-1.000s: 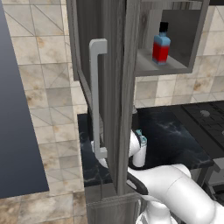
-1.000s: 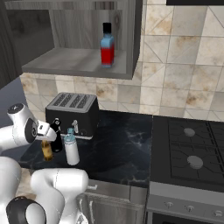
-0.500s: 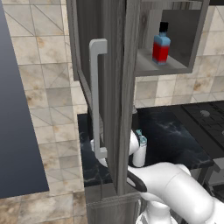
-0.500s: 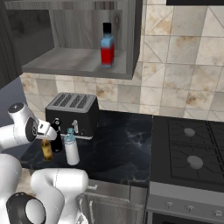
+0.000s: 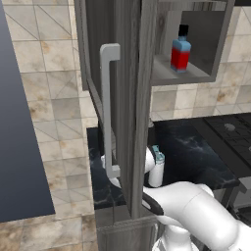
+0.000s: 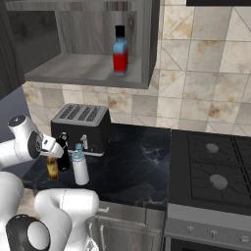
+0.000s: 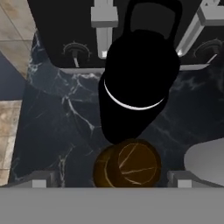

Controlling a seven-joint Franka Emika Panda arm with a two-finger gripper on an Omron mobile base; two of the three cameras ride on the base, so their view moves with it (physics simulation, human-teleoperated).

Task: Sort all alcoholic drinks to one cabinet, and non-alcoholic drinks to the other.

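Observation:
The amber beer bottle stands on the dark counter, seen from above, between the fingertips of my open gripper. In the right base view my gripper hovers just over the amber bottle. Right behind it is the all-black bottle. Beside them stands the white teal-lidded bottle. On the shelf of the open wall cabinet stands the red bottle with blue shoulders. The cabinet door hangs open, with a pale bar handle.
A black toaster sits against the tiled wall just behind the bottles. A stove lies to the right of the dark marble counter. The open door blocks much of the left base view.
The arm has shifted only slightly. The gripper stays open over the amber bottle, and the bottles have not moved.

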